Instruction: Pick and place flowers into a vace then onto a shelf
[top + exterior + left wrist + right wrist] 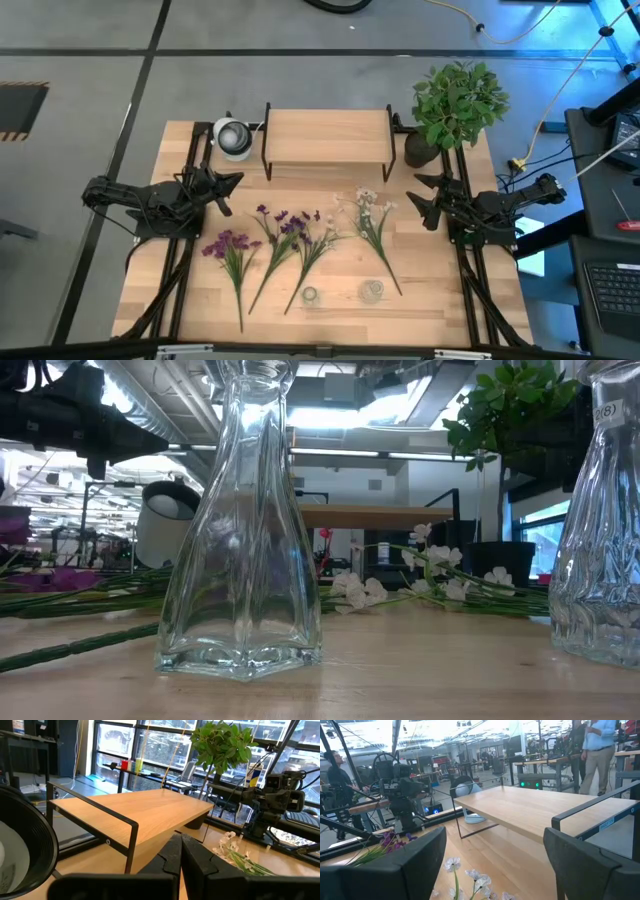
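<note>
Four flower stems lie flat on the table: three purple ones (232, 246), (284, 224), (318, 236) and a white spray (370, 215), which also shows in the low view (430, 575). Two clear glass vases (310, 295), (372, 291) stand upright near the table's near edge, and both loom large in the low view (240, 540), (605, 560). The shelf (327, 137) stands at the far edge. My left gripper (236, 181) hovers shut at the shelf's left end (181, 845). My right gripper (418, 193) hovers open to the right of the white spray (495, 850).
A bushy potted plant (457, 100) stands at the far right corner beside the shelf. A round white-and-black lamp-like object (233, 136) sits at the shelf's left end. People stand in the room beyond the table (597, 745). Bare tabletop lies between the flowers and the shelf.
</note>
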